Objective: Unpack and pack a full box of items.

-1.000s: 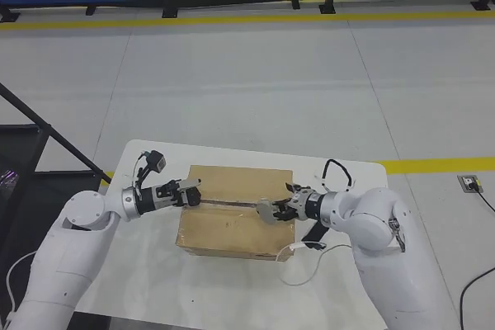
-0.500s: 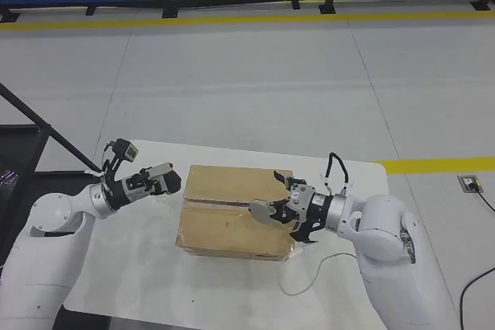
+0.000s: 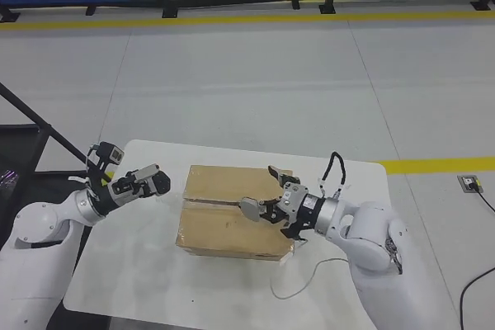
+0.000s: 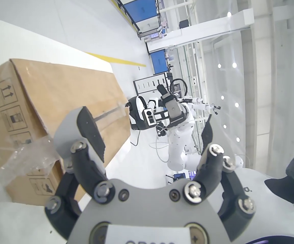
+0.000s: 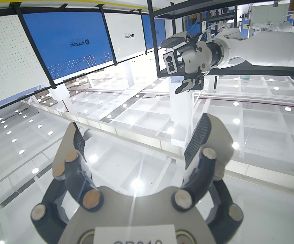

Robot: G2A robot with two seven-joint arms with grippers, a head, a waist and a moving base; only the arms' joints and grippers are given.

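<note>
Cardboard box (image 3: 231, 216) — left gripper (image 3: 158, 181) apart

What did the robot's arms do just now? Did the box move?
The left gripper pulled back off the brown cardboard box, out over the white table. The right gripper edged along the box top toward its middle. The box stayed shut, in place.

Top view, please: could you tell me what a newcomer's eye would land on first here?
The shut cardboard box in the middle of the white table draws the eye first, a seam running along its top. The right gripper is open over that top, near the seam, while the left gripper is open off the box's end, over the table. Crumpled clear tape clings to that end of the box.
</note>
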